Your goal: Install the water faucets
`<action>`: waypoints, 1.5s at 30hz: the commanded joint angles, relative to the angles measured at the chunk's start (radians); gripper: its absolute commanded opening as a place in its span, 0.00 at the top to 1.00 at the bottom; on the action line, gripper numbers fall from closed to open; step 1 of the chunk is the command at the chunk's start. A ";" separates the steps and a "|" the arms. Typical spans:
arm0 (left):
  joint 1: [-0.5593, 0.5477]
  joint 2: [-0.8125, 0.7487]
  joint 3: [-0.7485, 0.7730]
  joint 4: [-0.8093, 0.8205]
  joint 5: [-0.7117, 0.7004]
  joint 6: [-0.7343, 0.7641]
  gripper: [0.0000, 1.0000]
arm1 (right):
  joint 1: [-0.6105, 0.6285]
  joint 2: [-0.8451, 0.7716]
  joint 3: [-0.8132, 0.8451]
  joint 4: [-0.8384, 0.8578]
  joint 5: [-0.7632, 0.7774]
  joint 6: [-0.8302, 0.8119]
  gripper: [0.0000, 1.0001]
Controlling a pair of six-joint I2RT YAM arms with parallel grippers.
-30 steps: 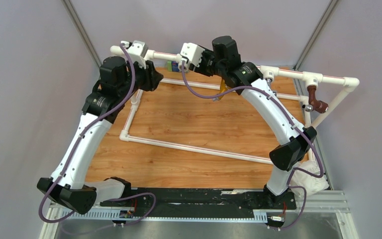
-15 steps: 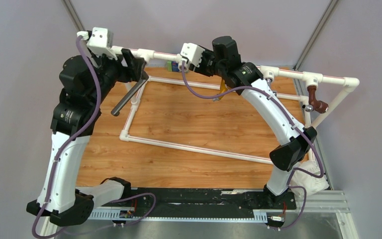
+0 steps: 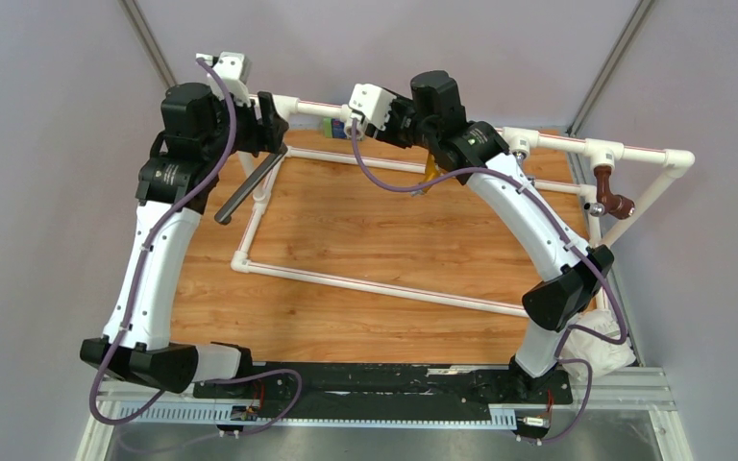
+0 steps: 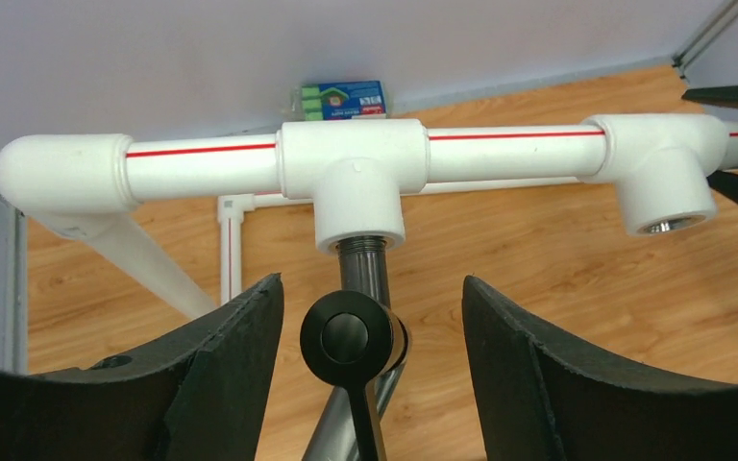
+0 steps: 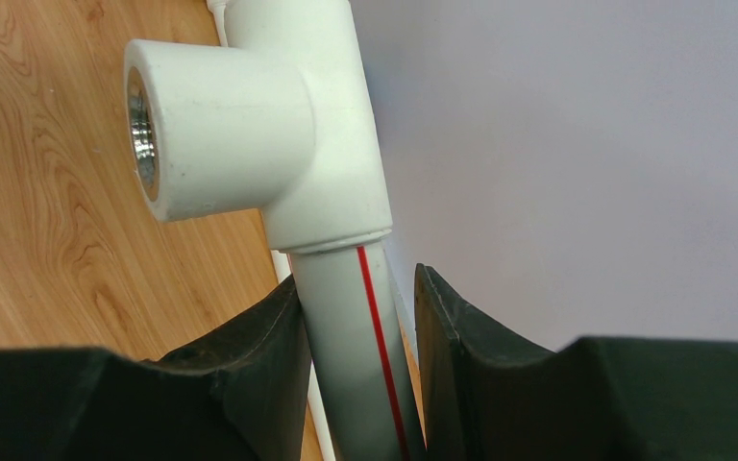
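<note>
Dark grey metal marks the single long faucet (image 4: 359, 267). Its threaded neck sits in the downward socket of a white tee (image 4: 356, 178) on the raised pipe frame, and its tube slants down toward the wooden table (image 3: 365, 240). The left gripper (image 4: 370, 288) stands open on either side of the faucet's round handle cap, touching nothing. I read this as a release between turns, so the faucet hangs from its thread alone. The right gripper (image 5: 357, 283) is clamped on the red-striped white pipe (image 5: 346, 327) just beside the empty tee (image 5: 250, 125), probably to steady the frame against the twisting. Counted: one dark faucet, two grippers, and two tees in the left wrist view — one filled, one with its metal thread bare. Overhead, one brown tap (image 3: 611, 197) is mounted at the far right.
</note>
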 commanded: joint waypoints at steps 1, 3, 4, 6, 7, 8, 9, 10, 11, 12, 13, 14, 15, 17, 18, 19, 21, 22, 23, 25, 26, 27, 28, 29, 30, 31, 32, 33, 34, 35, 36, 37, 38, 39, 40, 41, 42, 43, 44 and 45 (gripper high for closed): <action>0.005 0.010 0.014 -0.009 0.061 0.081 0.31 | 0.042 0.012 -0.030 0.055 -0.100 0.125 0.93; 0.005 0.015 0.013 -0.017 0.101 0.111 0.45 | 0.040 0.012 -0.030 0.055 -0.102 0.125 0.93; 0.003 0.017 0.014 -0.019 0.115 0.120 0.51 | 0.040 0.012 -0.030 0.056 -0.100 0.125 0.93; 0.003 0.017 0.017 -0.029 0.167 0.160 0.69 | 0.040 0.016 -0.027 0.056 -0.102 0.126 0.94; -0.003 0.015 0.016 -0.034 0.191 0.167 0.73 | 0.040 0.016 -0.026 0.056 -0.103 0.126 0.93; -0.018 0.014 0.016 -0.048 0.193 0.192 0.76 | 0.040 0.016 -0.024 0.056 -0.105 0.126 0.93; -0.028 0.014 0.019 -0.055 0.182 0.210 0.76 | 0.042 0.018 -0.023 0.056 -0.106 0.128 0.93; -0.057 0.017 0.020 -0.077 0.160 0.244 0.77 | 0.040 0.018 -0.021 0.056 -0.106 0.128 0.93; -0.077 0.020 0.025 -0.089 0.147 0.268 0.78 | 0.042 0.019 -0.021 0.056 -0.106 0.129 0.93; -0.115 0.026 0.026 -0.110 0.126 0.308 0.79 | 0.040 0.021 -0.020 0.056 -0.108 0.129 0.93; -0.130 0.029 0.031 -0.118 0.112 0.325 0.79 | 0.040 0.021 -0.020 0.056 -0.108 0.129 0.94; -0.161 0.038 0.033 -0.139 0.100 0.356 0.80 | 0.040 0.021 -0.020 0.058 -0.110 0.129 0.93; -0.184 0.044 0.036 -0.149 0.093 0.367 0.80 | 0.040 0.021 -0.021 0.058 -0.110 0.131 0.93; -0.213 0.061 0.033 -0.172 0.075 0.399 0.75 | 0.040 0.019 -0.023 0.058 -0.108 0.129 0.93; -0.221 0.066 0.033 -0.186 0.063 0.404 0.73 | 0.040 0.021 -0.023 0.058 -0.108 0.129 0.93; -0.232 0.072 0.030 -0.193 0.063 0.407 0.68 | 0.040 0.021 -0.023 0.058 -0.106 0.129 0.93; -0.233 0.078 0.019 -0.190 0.055 0.381 0.60 | 0.040 0.021 -0.023 0.058 -0.108 0.129 0.93; -0.233 0.080 0.016 -0.189 0.055 0.373 0.57 | 0.040 0.021 -0.023 0.058 -0.108 0.129 0.93; -0.233 0.080 0.007 -0.180 0.054 0.350 0.54 | 0.040 0.021 -0.023 0.058 -0.108 0.129 0.93; -0.233 0.073 -0.012 -0.158 0.043 0.310 0.51 | 0.040 0.021 -0.024 0.058 -0.110 0.129 0.93; -0.233 0.070 -0.016 -0.154 0.044 0.296 0.50 | 0.040 0.022 -0.024 0.058 -0.108 0.129 0.93; -0.233 0.069 -0.027 -0.141 0.049 0.272 0.44 | 0.040 0.021 -0.026 0.059 -0.108 0.129 0.93; -0.233 0.067 -0.035 -0.137 0.064 0.260 0.41 | 0.040 0.021 -0.027 0.058 -0.108 0.129 0.93; -0.233 0.061 -0.041 -0.121 0.084 0.237 0.38 | 0.040 0.019 -0.027 0.059 -0.108 0.129 0.93; -0.233 0.060 -0.053 -0.114 0.086 0.227 0.37 | 0.040 0.019 -0.027 0.058 -0.108 0.129 0.93; -0.233 0.054 -0.059 -0.094 0.078 0.203 0.36 | 0.040 0.019 -0.027 0.059 -0.106 0.129 0.93; -0.233 0.053 -0.069 -0.088 0.070 0.195 0.35 | 0.040 0.018 -0.027 0.059 -0.106 0.129 0.93; -0.233 0.052 -0.072 -0.085 0.054 0.178 0.36 | 0.040 0.018 -0.029 0.059 -0.106 0.129 0.93; -0.233 0.052 -0.079 -0.084 0.041 0.168 0.36 | 0.040 0.016 -0.030 0.059 -0.106 0.128 0.93; -0.232 0.053 -0.084 -0.081 0.015 0.152 0.37 | 0.040 0.015 -0.030 0.059 -0.106 0.128 0.93; -0.233 0.057 -0.095 -0.078 0.000 0.138 0.37 | 0.040 0.015 -0.034 0.059 -0.105 0.128 0.93; -0.233 0.057 -0.098 -0.077 -0.024 0.116 0.39 | 0.042 0.013 -0.034 0.059 -0.103 0.128 0.93; -0.232 0.057 -0.108 -0.075 -0.032 0.088 0.40 | 0.042 0.013 -0.035 0.061 -0.103 0.128 0.93; -0.230 0.058 -0.116 -0.065 -0.031 0.074 0.42 | 0.040 0.013 -0.035 0.059 -0.105 0.128 0.93; -0.232 0.054 -0.137 -0.040 -0.025 0.044 0.44 | 0.040 0.013 -0.034 0.061 -0.105 0.128 0.93; -0.232 0.052 -0.153 -0.025 -0.008 0.028 0.48 | 0.040 0.013 -0.035 0.061 -0.105 0.129 0.93; -0.232 0.044 -0.183 0.009 0.004 -0.009 0.53 | 0.040 0.013 -0.034 0.061 -0.105 0.129 0.93; -0.232 0.041 -0.196 0.023 0.029 -0.023 0.55 | 0.040 0.015 -0.034 0.061 -0.105 0.129 0.93; -0.232 0.038 -0.222 0.049 0.033 -0.055 0.57 | 0.040 0.013 -0.034 0.061 -0.105 0.131 0.93; -0.230 0.035 -0.233 0.061 0.035 -0.070 0.57 | 0.040 0.012 -0.037 0.059 -0.103 0.131 0.93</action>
